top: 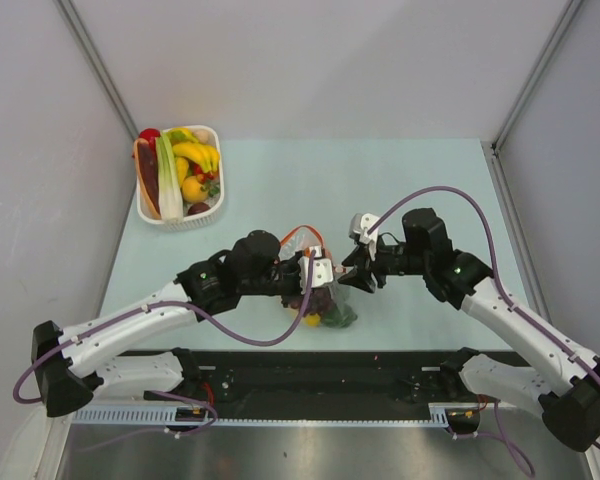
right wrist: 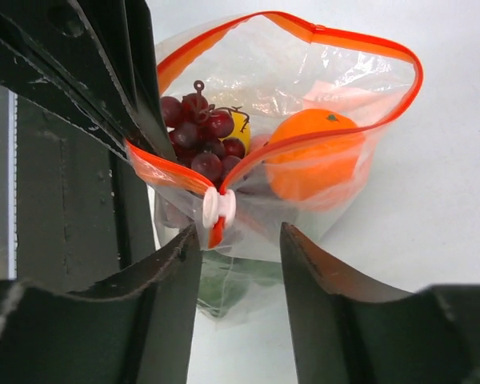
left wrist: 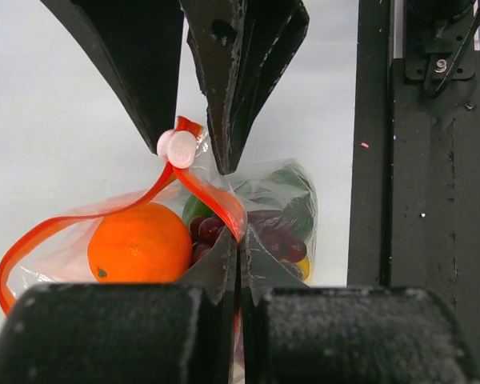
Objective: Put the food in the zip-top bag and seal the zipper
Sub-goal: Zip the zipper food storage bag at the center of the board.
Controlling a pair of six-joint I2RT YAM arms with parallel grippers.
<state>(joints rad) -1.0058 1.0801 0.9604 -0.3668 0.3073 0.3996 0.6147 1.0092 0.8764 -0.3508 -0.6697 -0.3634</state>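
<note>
Orange-red plastic ran along the mouth of the bag [top: 325, 300], and this zipper [right wrist: 344, 36] stood open in a wide loop. The bag hung above the table [top: 380, 180] from the left gripper, between the two arms, with an orange [left wrist: 140, 242], grapes [right wrist: 204, 136] and some green pieces inside. The left gripper [left wrist: 238, 240] was pressed together on the orange-red rim of the open mouth, a little way from the slider, so that side was held firm. The right gripper [right wrist: 238, 236] had its jaws apart, one on each side of the small white slider [right wrist: 219, 208], and as far as I could see it did not touch it. In my judgement the step in hand was to catch the slider and draw it along the strip. To do this well, the jaws should close on the slider itself, not on loose plastic, and then pull it toward the open loop, on the left gripper's side, so that both lips meet. More food lay in the white basket [top: 180, 223] at the far left.
</note>
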